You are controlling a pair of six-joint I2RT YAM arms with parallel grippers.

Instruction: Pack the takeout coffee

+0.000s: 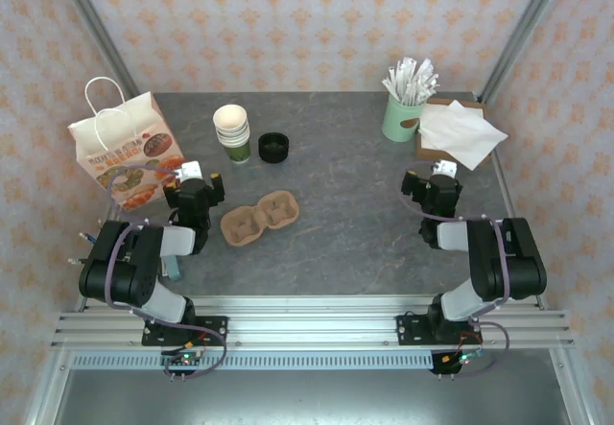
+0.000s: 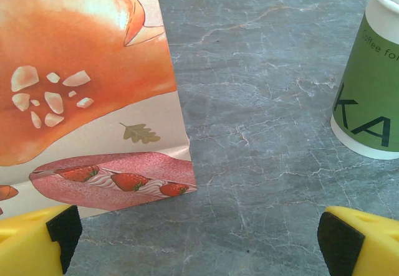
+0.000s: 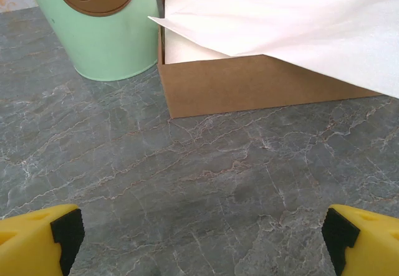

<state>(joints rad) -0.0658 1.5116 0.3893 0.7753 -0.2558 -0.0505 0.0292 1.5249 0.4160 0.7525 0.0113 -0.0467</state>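
Currently: both arms low at the near edge, neither touching anything.

Your left gripper has its jaws spread wide, with only bare table between the yellow fingers. Your right gripper is spread just as wide and is also empty.

Outward from the left gripper:
- A paper bag stands upright just ahead on its left.
- A green-sided cup stands upright ahead on its right, its top cut off by the frame. From above, that spot holds the stack of cups, so you should read this as the stack's bottom cup.
- The black lid sits just right of the stack, apart from it. No cup wall shows under it from above, so no cup sits beneath.
- A pulp tray lies nearer the arms, beside the left gripper, with both wells empty.

Outward from the right gripper: a mint-green holder with a cardboard box just beside it, and a napkin draped over the box.

Progress, judged: nothing is packed. The coffee items sit far-centre-left on the table, not in the tray or the bag. You have the pick-up, the seating in a tray well and the bagging all left to do. The left arm is the nearer one.
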